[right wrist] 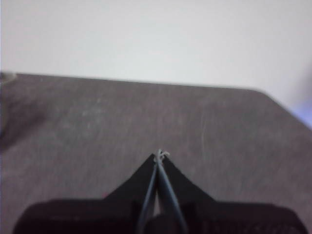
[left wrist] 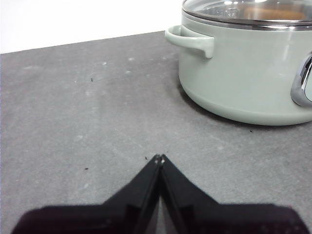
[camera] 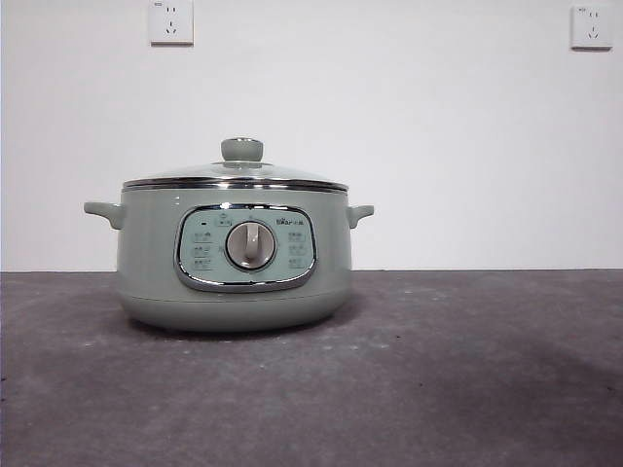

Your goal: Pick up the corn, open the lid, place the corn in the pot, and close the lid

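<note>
The pot [camera: 234,263] stands on the grey worktop [camera: 438,389] with the lid [camera: 236,179] seated flat on its rim, knob at the centre. Through the glass, in the left wrist view, something orange [left wrist: 265,12] shows inside; this may be the corn, but I cannot tell for sure, and no corn lies on the worktop in any view. The left tool [left wrist: 160,158] is held back, well away from the pot, its jaws pressed together and empty. The right tool [right wrist: 160,155] is also closed on nothing, over bare worktop. I judge the task is at its end: arms should keep clear of the pot.
</note>
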Controlling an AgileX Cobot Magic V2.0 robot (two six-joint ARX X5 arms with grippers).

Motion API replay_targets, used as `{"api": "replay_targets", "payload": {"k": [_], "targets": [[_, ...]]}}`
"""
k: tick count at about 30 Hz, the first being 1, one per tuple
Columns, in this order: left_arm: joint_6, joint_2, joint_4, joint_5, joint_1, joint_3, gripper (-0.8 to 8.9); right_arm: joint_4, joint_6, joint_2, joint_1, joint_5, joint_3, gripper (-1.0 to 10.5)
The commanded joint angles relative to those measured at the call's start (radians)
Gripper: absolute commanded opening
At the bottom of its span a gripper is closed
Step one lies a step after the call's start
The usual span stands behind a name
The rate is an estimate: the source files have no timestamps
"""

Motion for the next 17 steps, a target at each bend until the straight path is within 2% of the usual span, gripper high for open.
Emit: {"api": "replay_targets", "payload": {"k": [1,6,17], "targets": [[-0.005,0.0,0.003,0.003,0.002,-0.008,-0.03,0.024,0.047,-0.004,0.0,0.004,-0.058,0.0],[-0.005,0.0,0.003,0.003,0.002,-0.008,-0.03,-0.051,0.042,-0.004,0.0,0.007,-0.062,0.0],[-0.005,0.0,0.003,0.003,0.002,-0.008,-0.03,-0.051,0.043,-0.004,0.001,-0.003,-0.062,0.0]]}}
